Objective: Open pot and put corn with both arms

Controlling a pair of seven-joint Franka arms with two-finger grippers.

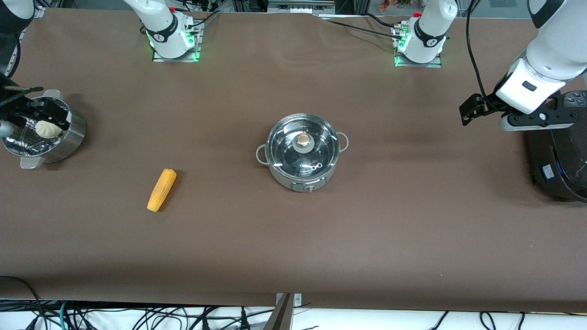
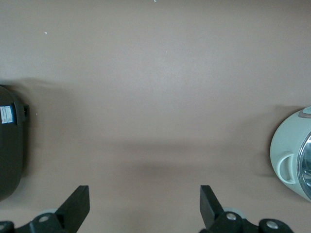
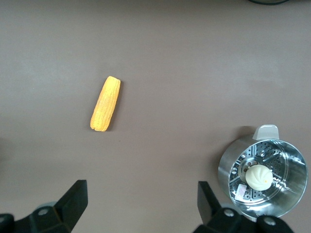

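Note:
The steel pot (image 1: 302, 158) stands at the table's middle with its glass lid (image 1: 286, 151) on it and the tan knob (image 1: 303, 140) on top. Its edge also shows in the left wrist view (image 2: 290, 155). The yellow-orange corn (image 1: 161, 189) lies on the cloth toward the right arm's end and nearer the front camera than the pot. It also shows in the right wrist view (image 3: 106, 104). My left gripper (image 1: 477, 109) (image 2: 145, 204) is open and empty, high over bare table between the pot and the black cooker. My right gripper (image 1: 41, 112) (image 3: 141, 201) is open and empty, high beside the steamer basket.
A steel steamer basket (image 1: 69, 137) (image 3: 228, 170) with a white bun (image 1: 48, 129) (image 3: 258, 177) stands at the right arm's end. A large black cooker (image 1: 557, 160) (image 2: 9, 150) stands at the left arm's end. Brown cloth covers the table.

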